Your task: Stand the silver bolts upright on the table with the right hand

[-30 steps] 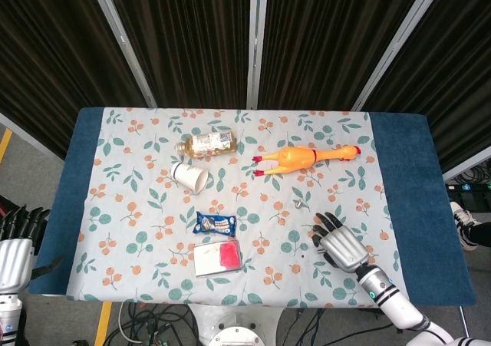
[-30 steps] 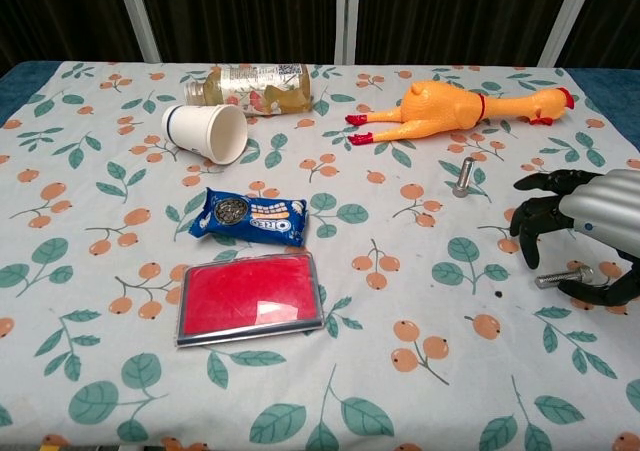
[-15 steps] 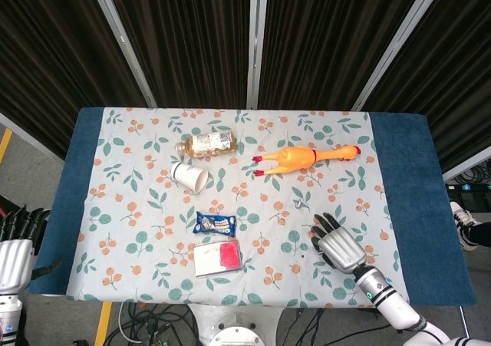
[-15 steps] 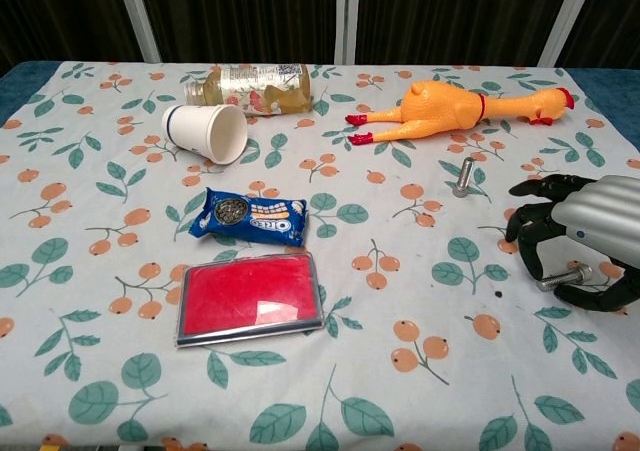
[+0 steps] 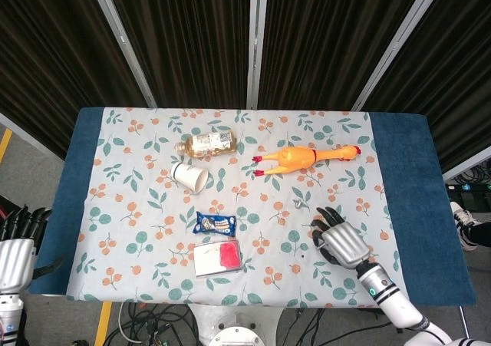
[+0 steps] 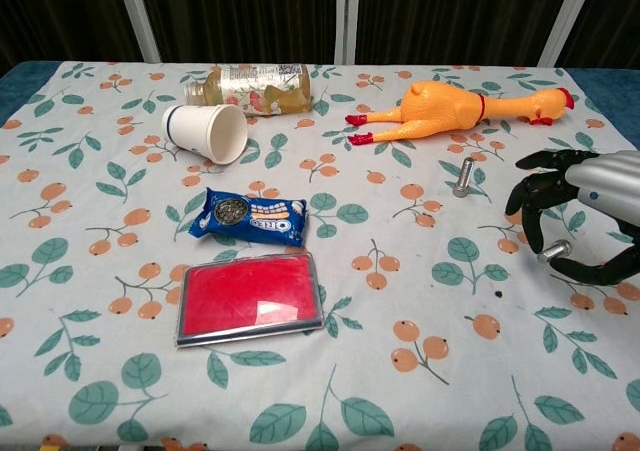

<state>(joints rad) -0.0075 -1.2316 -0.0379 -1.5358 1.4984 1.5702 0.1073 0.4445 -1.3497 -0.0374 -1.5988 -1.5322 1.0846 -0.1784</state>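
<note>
One silver bolt (image 6: 463,175) stands upright on the floral cloth, just below the rubber chicken; in the head view this upright bolt (image 5: 298,203) is a small grey spot. A second silver bolt (image 6: 553,252) sits between the thumb and curled fingers of my right hand (image 6: 585,211), its end pointing toward the camera, slightly off the cloth. In the head view my right hand (image 5: 343,242) is at the table's front right and hides that bolt. My left hand (image 5: 15,246) hangs beyond the table's left edge, fingers apart and holding nothing.
A yellow rubber chicken (image 6: 450,111) lies behind the upright bolt. A plastic bottle (image 6: 255,86) and a tipped paper cup (image 6: 205,131) lie at the back left. A blue cookie pack (image 6: 250,216) and a red tin (image 6: 250,296) sit in the middle front.
My right hand has risen a little and turned, and the bolt in it has swung from lying flat to pointing its end toward the camera. Left hand unmoved.
</note>
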